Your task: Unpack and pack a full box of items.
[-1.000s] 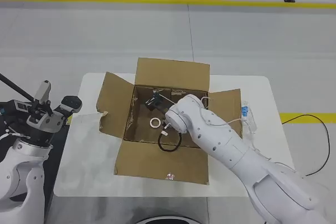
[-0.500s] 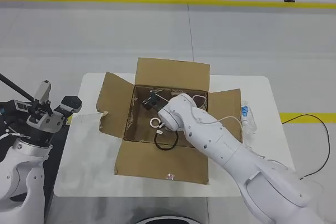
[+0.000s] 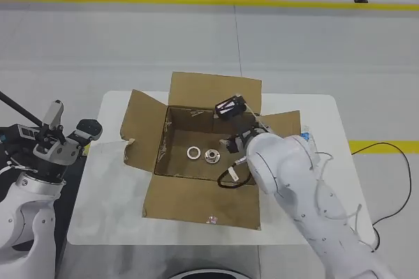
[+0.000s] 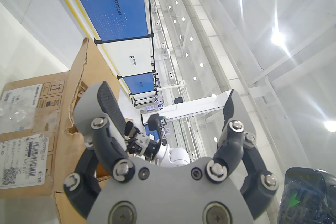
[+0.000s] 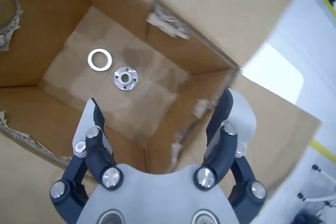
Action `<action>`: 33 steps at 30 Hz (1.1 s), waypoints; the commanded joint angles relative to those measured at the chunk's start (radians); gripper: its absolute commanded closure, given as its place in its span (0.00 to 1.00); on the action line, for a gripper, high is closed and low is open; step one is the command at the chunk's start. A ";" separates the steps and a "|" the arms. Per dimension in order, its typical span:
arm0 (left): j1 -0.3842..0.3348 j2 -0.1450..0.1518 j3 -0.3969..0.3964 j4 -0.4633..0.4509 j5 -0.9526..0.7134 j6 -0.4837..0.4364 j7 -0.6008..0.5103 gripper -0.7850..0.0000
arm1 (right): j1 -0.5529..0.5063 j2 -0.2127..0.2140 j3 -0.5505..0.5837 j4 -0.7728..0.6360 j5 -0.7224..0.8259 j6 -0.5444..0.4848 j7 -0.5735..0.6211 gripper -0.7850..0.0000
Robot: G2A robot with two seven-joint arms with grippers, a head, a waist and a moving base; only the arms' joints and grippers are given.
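R gripper (image 5: 160, 101) is hovering over the box (image 3: 199, 202) near its right wall, fingers spread wide, holding nothing. Ring (image 5: 99, 60) & flanged disc (image 5: 125, 78) are lying just beside each other mid box floor. L gripper (image 4: 168, 96) is hanging off the table's (image 3: 112, 209) left edge, fingers apart, empty.

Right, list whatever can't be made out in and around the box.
- Floor of the box: in the top view the right arm covers its near right corner. In the right wrist view the right gripper covers another part.
- Clear packet beside the box: in the top view it is too small, and too far behind the arm, to tell what it holds.
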 commanded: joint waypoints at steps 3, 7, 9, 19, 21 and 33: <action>0.000 0.000 0.000 0.000 0.000 0.000 0.000 0.00 | -0.170 0.030 0.264 -0.185 -0.078 0.038 0.002 0.00; 0.000 0.000 0.000 0.000 0.000 0.000 0.000 0.00 | -0.261 0.043 0.482 -0.205 -0.092 0.085 -0.034 0.00; 0.000 0.000 0.000 0.000 0.000 0.000 0.000 0.00 | -0.277 0.045 0.549 -0.180 -0.046 0.078 -0.045 0.00; 0.000 0.000 0.000 0.000 0.000 0.000 0.000 0.00 | -0.164 0.063 0.671 0.243 0.145 -0.117 -0.065 0.00; 0.000 0.000 0.000 0.000 0.000 0.000 0.000 0.00 | -0.124 0.064 0.652 0.340 0.161 -0.145 -0.087 0.00; 0.000 0.000 0.000 0.000 0.000 0.000 0.000 0.00 | 0.036 0.073 0.555 0.672 0.186 -0.287 -0.081 0.00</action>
